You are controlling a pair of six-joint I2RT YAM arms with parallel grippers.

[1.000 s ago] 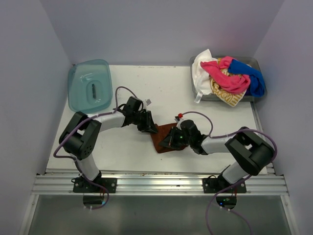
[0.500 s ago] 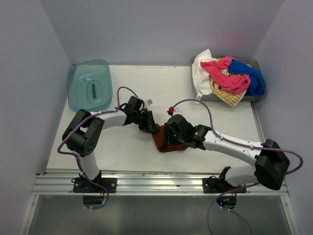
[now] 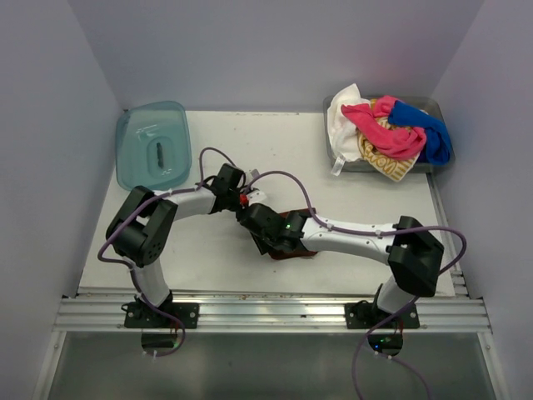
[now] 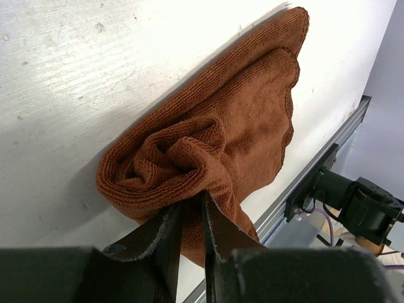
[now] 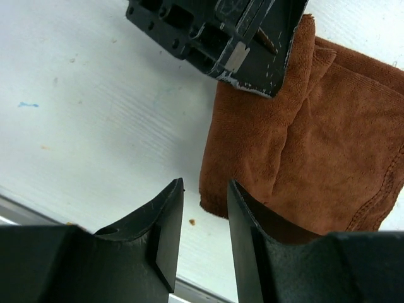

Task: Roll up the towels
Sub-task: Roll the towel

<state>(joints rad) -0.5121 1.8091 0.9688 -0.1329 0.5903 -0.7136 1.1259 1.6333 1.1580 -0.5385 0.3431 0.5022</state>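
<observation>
Since a second ago the right arm [image 3: 350,236] has stretched leftward, low over the tabletop [image 3: 283,150]. The right gripper [image 5: 205,189] has opened, its fingers apart and empty just off a corner of the rust-brown towel [image 4: 240,120], which lies near the middle of the table. The left gripper [image 4: 192,205] pinches the towel's bunched fold.

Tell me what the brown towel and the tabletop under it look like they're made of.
The brown towel looks like soft microfibre or terry, matte: fuzzy ribbed pile, stitched hem. The tabletop is probably white-painted wood, matte: faint grain lines, small scuffs.
</observation>
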